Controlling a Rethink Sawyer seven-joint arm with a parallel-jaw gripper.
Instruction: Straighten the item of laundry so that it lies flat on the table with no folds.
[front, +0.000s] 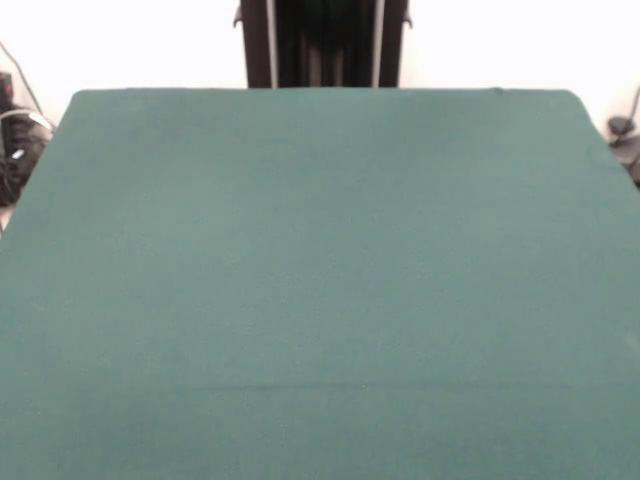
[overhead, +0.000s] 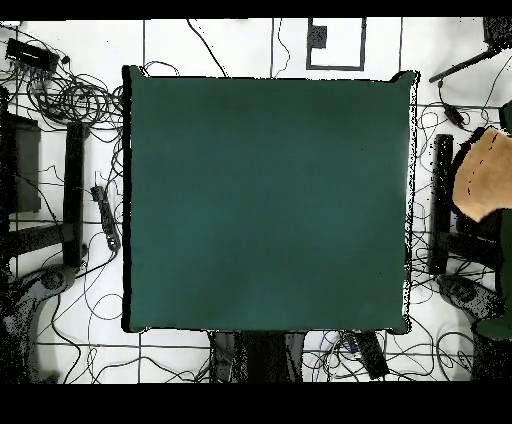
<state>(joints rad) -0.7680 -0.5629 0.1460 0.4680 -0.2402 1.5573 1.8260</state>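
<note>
The tabletop (front: 320, 270) lies bare in the front view. The towel (overhead: 487, 172) is not on it: in the overhead view a tan cloth shows well off the tabletop's right edge, apparently held by a person whose dark sleeve (overhead: 497, 240) sits just beside it. The gripper shows in neither view, so the state of its fingers cannot be told. The step in hand is likely the towel's placing. Once it lies on the felt, a corner grasp and a low, steady outward pull should flatten it best.
</note>
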